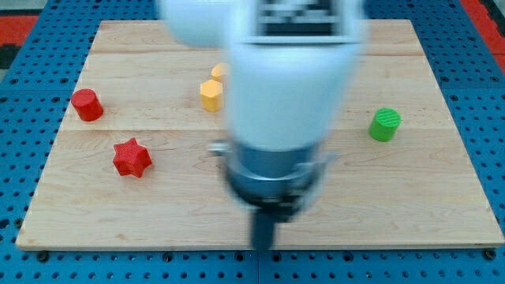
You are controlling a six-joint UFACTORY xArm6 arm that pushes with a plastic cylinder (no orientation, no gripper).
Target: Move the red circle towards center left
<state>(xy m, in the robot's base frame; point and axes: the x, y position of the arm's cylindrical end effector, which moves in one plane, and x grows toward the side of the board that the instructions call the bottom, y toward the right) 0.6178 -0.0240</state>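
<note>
The desk [410,197], a pale wooden board on a blue pegboard, fills the view. Above it looms my arm, blurred and white, hiding much of the middle. The tool here is no pincer at all, only a dark rod, so there is nothing to spread or press together and it holds nothing; my tip [263,246] sits near the desk's bottom edge, touching no block.

The green cylinder [385,125] lies well off toward the view's right of my tip and higher up. The red star [132,158] lies to the view's left of my tip and somewhat higher. The red circle [87,105], a short round block, is farther left still and higher, beyond the star, already near the desk's left side. The yellow hexagon block [211,95] sits up and left of my tip, with another yellow piece [218,71] just above it, mostly hidden behind the arm.

The red circle looks small, light and rigid; I judge it will slide readily yet may roll off a glancing contact. There is no taking hold: push squarely through its centre.
</note>
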